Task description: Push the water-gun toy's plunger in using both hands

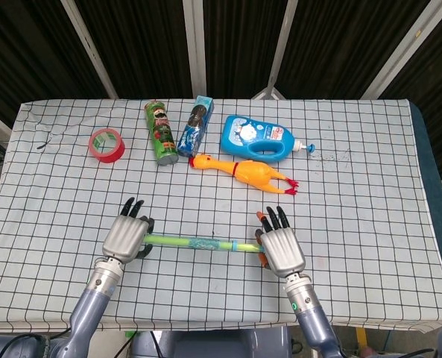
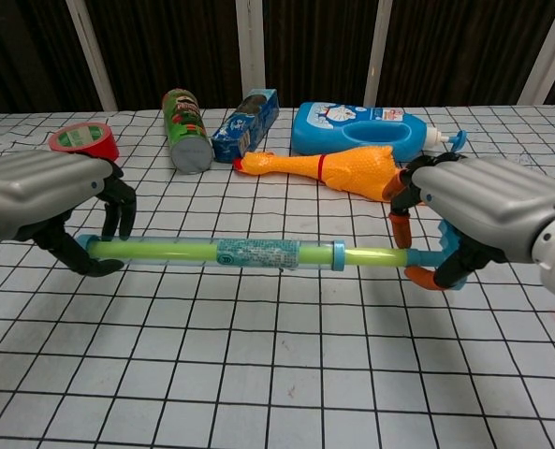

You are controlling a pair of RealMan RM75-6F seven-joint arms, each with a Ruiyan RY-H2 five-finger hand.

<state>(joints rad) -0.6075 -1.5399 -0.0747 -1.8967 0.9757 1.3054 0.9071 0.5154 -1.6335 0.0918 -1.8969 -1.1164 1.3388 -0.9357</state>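
Water-gun toy, a translucent green tube with a patterned blue band (image 2: 258, 253), held level just above the checked tablecloth (image 1: 370, 224) near its front edge. Left hand (image 2: 48, 198) grips the tube's far end with fingers curled around it; right hand (image 2: 488, 210) wraps the light blue plunger handle (image 2: 425, 254). Thin green plunger rod (image 2: 371, 256) shows beyond the blue collar, so the push appears only partly done and the remaining stroke is left.

one water gun (image 1: 198, 242), one tape roll (image 1: 107, 144), one can (image 1: 160, 131), one box (image 1: 194, 124), one bottle (image 1: 259, 138), one chicken (image 1: 244, 172)
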